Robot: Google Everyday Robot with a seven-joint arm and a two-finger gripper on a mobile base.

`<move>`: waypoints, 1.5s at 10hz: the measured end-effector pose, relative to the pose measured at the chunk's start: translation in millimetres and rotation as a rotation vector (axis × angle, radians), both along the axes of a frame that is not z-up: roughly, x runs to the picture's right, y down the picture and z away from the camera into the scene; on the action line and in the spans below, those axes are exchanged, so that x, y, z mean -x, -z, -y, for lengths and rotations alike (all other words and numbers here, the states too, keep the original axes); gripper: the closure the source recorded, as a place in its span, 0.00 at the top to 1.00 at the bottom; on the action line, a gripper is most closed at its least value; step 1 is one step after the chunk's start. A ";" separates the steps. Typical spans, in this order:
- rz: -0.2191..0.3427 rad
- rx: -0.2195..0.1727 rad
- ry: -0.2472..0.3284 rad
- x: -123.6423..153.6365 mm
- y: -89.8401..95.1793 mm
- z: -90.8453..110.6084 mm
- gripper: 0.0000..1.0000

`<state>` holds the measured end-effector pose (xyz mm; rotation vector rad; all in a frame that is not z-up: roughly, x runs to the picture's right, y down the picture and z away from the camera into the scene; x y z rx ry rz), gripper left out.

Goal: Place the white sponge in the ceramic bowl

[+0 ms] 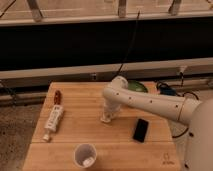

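Now, hand [108, 116]: pointing down over the middle of the table [65, 145], closed narrow on a pale block at its tip.
White sponge [106, 119]: the pale block in the hand; whether it touches the wood cannot be told.
Ceramic bowl [136, 86]: green, at the table's far edge, partly hidden behind the arm [150, 102].
Phone [141, 130]: black, lying flat toward the right edge.
Cup [85, 155]: white, upright at the near edge.
Tube [53, 121]: white, lying by the left edge.
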<state>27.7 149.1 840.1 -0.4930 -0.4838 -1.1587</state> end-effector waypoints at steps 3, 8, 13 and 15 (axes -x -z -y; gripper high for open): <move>0.000 0.004 -0.002 1.2 -2.2 9.1 0.00; -0.014 -0.003 -0.011 -0.5 -4.6 41.9 0.00; -0.036 -0.008 -0.051 -24.6 -14.9 69.9 0.00; -0.045 -0.010 -0.076 -40.8 -22.1 84.7 0.00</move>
